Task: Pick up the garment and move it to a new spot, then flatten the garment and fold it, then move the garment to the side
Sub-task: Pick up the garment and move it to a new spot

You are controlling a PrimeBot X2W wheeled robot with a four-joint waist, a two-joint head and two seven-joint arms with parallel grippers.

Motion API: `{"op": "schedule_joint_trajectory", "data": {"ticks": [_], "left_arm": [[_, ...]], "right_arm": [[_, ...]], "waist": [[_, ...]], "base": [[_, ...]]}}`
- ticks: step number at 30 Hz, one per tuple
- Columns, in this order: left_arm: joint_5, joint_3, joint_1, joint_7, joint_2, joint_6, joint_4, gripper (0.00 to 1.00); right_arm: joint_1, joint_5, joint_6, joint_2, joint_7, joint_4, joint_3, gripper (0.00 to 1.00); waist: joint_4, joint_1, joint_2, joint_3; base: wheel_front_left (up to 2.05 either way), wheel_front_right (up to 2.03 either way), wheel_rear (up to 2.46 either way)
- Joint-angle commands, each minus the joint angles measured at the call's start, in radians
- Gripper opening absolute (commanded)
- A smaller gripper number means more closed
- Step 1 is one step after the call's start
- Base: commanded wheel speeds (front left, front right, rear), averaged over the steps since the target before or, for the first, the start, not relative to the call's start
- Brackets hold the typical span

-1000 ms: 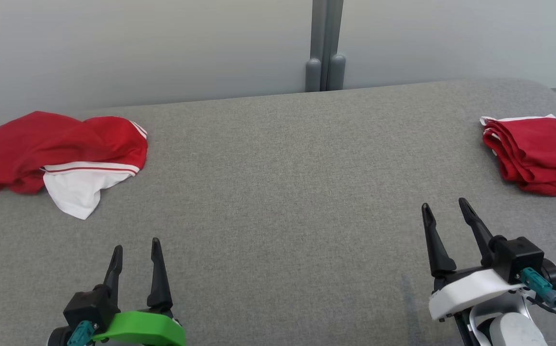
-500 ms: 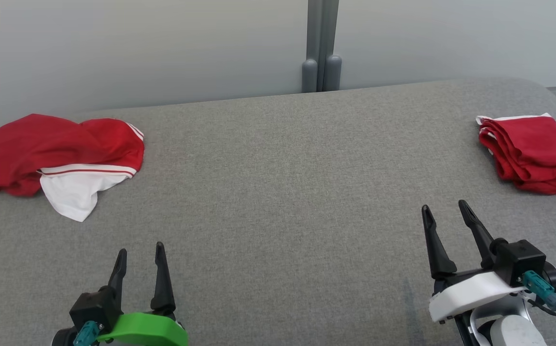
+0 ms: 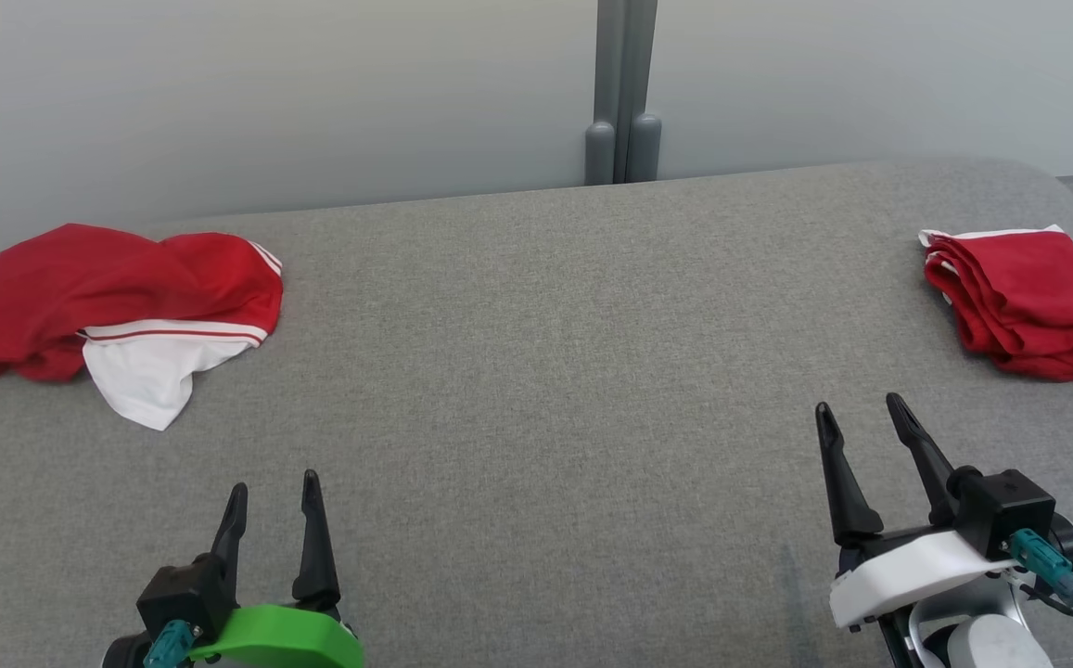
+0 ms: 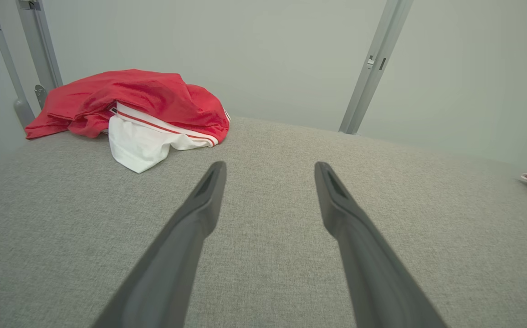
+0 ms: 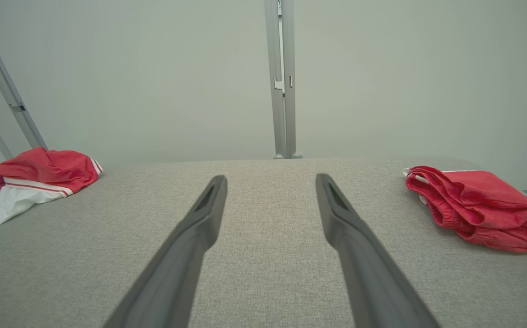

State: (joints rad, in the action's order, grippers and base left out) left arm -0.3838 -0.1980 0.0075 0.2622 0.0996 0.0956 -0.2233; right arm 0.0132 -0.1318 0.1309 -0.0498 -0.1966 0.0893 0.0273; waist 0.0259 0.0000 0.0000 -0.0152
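Observation:
A crumpled red garment (image 3: 128, 278) with white trim and a white panel lies at the far left of the grey cushioned surface (image 3: 536, 371). It also shows in the left wrist view (image 4: 154, 98) and the right wrist view (image 5: 44, 168). My left gripper (image 3: 274, 482) is open and empty near the front edge, well short of the garment and to its right. Its fingers (image 4: 199, 214) hover over bare fabric. My right gripper (image 3: 859, 404) is open and empty at the front right, and its fingers (image 5: 199, 223) point at the back wall.
A second red garment (image 3: 1028, 297), folded, rests at the far right edge, just beyond my right gripper; it also appears as the folded garment (image 5: 482, 205). A grey wall with a vertical metal post (image 3: 622, 93) stands behind the surface.
The whole head view has shifted slightly, so the camera has moved. Both grippers stay open and both garments lie as before.

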Motion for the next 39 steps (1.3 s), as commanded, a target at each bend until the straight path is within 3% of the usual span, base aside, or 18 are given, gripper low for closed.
{"op": "schedule_joint_trajectory", "data": {"ticks": [1, 10, 22, 28, 39], "left_arm": [[0.005, 0.003, -0.006, 0.003, -0.003, -0.004, 0.000, 1.00], [0.012, -0.009, -0.015, 0.003, -0.005, -0.001, 0.001, 1.00], [0.017, -0.007, -0.024, 0.003, 0.009, 0.007, 0.018, 1.00], [0.006, 0.000, -0.016, 0.003, 0.012, 0.012, 0.030, 1.00], [0.002, 0.017, -0.001, 0.003, 0.002, 0.020, 0.053, 1.00]], "right_arm": [[-0.011, -0.009, 0.000, -0.002, -0.005, -0.001, -0.003, 1.00], [-0.017, -0.010, 0.000, -0.002, -0.010, -0.010, -0.008, 1.00], [-0.012, -0.022, 0.000, -0.002, -0.022, -0.017, -0.002, 1.00], [0.009, -0.022, 0.000, -0.002, -0.027, -0.010, 0.006, 1.00], [0.040, -0.015, 0.000, -0.003, -0.032, 0.007, 0.026, 1.00]], "waist": [[0.001, 0.0000, 0.0000, -0.002], [0.064, 0.0000, 0.0000, -0.009], [0.361, 0.0000, 0.0000, 0.013], [0.476, 0.0000, 0.0000, 0.034], [0.503, 0.0000, 0.0000, 0.054]], "base": [[0.00, 0.00, 0.00], [0.00, 0.00, 0.00], [0.00, 0.00, 0.00], [0.00, 0.00, 0.00], [0.00, 0.00, 0.00]]}}
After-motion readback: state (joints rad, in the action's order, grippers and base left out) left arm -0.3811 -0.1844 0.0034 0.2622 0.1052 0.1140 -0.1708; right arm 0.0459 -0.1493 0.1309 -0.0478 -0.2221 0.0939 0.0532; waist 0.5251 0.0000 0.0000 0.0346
